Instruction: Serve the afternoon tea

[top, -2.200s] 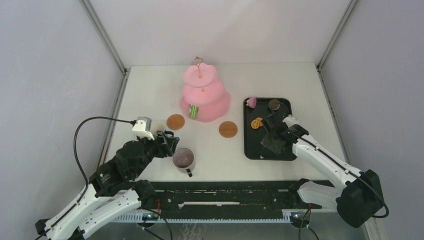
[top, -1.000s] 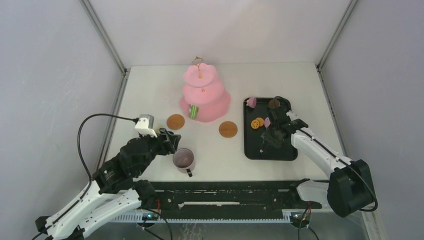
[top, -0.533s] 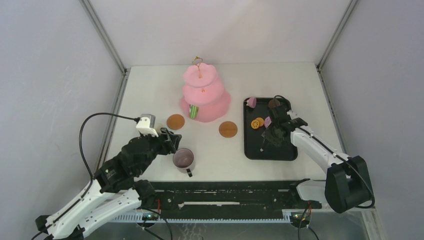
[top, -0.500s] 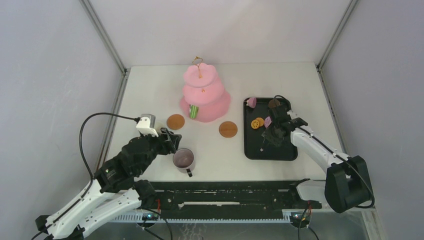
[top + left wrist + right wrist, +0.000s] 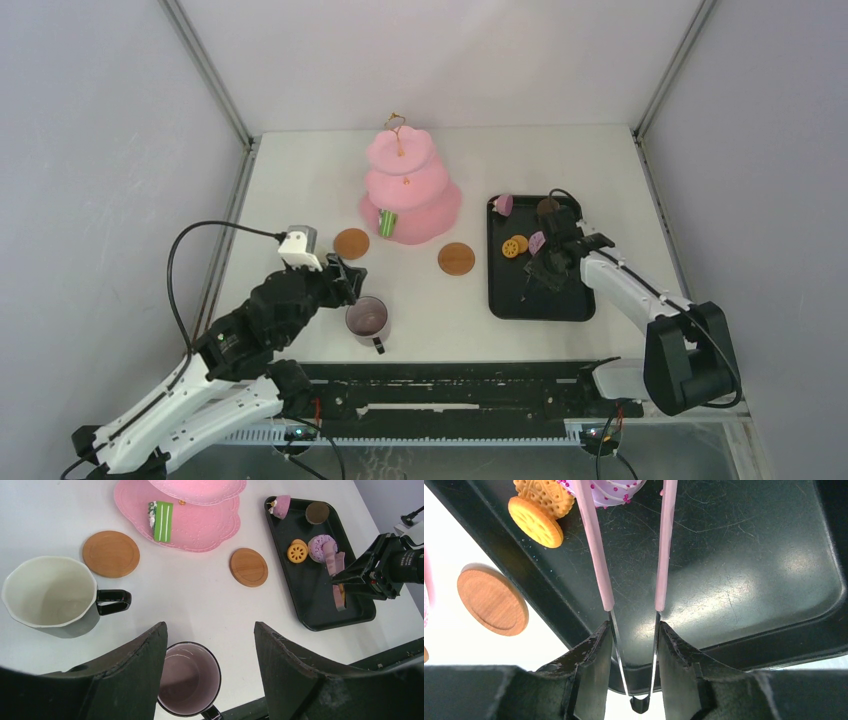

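The pink three-tier cake stand [image 5: 405,190] stands at the back centre with a green pastry [image 5: 387,221] on its lowest tier. Two brown coasters [image 5: 351,243] [image 5: 456,259] lie bare in front of it. My left gripper [image 5: 210,630] is open above a dark mug with a pinkish inside [image 5: 189,685]. A second dark mug with a white inside [image 5: 50,596] stands to its left. My right gripper [image 5: 634,630] is shut on pink-tipped tongs [image 5: 596,555], whose arms pass on either side of a purple donut [image 5: 616,490] on the tray.
The black tray [image 5: 560,300] at the right also holds a yellow cookie [image 5: 514,245], a purple cupcake [image 5: 504,204] and a round brown pastry [image 5: 548,208]. Grey walls enclose the table on three sides. The arm bases and a rail run along the near edge.
My right gripper has carried the tongs a little lower and toward the tray's back, up to the purple donut. My left arm has edged slightly forward over the mugs.
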### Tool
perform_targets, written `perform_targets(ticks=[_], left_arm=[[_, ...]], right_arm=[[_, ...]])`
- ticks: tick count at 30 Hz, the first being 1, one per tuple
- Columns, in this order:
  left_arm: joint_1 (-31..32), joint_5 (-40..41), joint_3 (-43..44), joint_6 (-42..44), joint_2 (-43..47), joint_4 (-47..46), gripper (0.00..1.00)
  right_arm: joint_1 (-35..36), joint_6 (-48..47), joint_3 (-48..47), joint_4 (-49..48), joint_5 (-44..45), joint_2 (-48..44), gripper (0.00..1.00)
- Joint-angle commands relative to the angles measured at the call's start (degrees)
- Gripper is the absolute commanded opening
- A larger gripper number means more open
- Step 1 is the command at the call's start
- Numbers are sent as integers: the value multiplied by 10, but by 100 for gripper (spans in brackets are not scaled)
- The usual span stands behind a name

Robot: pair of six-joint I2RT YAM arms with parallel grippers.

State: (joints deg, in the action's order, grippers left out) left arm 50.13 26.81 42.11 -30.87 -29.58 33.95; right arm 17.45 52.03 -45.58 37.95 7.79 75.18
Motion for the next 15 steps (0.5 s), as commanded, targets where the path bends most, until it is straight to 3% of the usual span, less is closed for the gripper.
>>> perform_targets(ticks=[1,8,15], left_arm=[[1,4,7,7,-8,-28,69],[1,4,8,7,-16,-29,70],[1,3,9,6,-19,-28,69]], right_arm=[[-13,-11,9,-38,-13,1,44],[-26,-11,27,-64,-37,1,40],[-30,-8,33,-74,-53,-1,24]])
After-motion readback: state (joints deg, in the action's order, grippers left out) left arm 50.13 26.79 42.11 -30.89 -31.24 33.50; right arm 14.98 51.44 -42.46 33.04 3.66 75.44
